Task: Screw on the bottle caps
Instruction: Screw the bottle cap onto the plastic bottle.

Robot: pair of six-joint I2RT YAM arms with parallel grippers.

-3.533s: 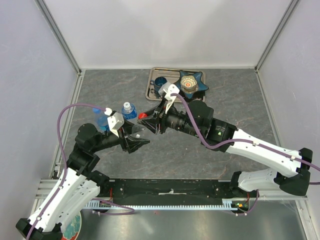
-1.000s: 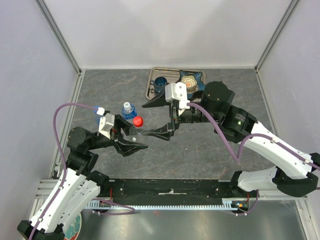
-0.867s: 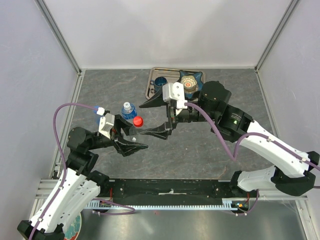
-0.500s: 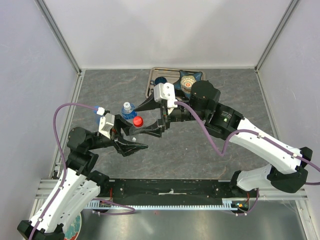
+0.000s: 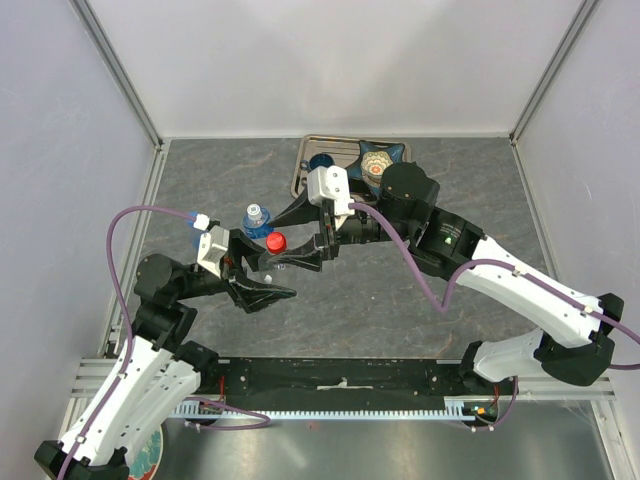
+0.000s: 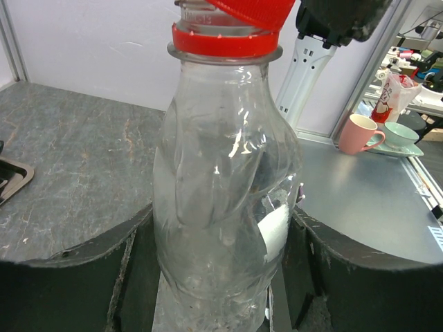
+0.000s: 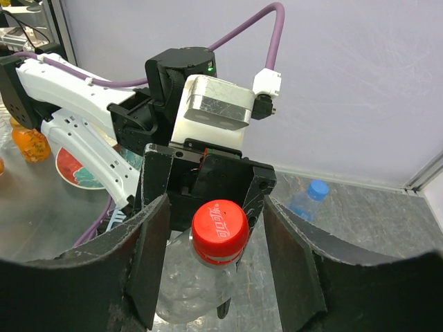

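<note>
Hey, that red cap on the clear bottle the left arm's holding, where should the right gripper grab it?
Grip the red cap by its round side wall, fingers on opposite sides, coming in level from the side. The clear bottle stands upright in the left gripper, with the cap topmost and unobstructed, and the right gripper is open astride it.

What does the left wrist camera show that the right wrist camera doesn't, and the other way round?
Only the left wrist view: the clear bottle seen side-on, its body clamped in the left gripper, and a pink mug far to the right.
Only the right wrist view: the top face of the red cap, the right gripper straddling it with a gap on either side, and a second bottle with a blue cap behind.
Both: the same clear bottle with the red cap on its neck.
</note>
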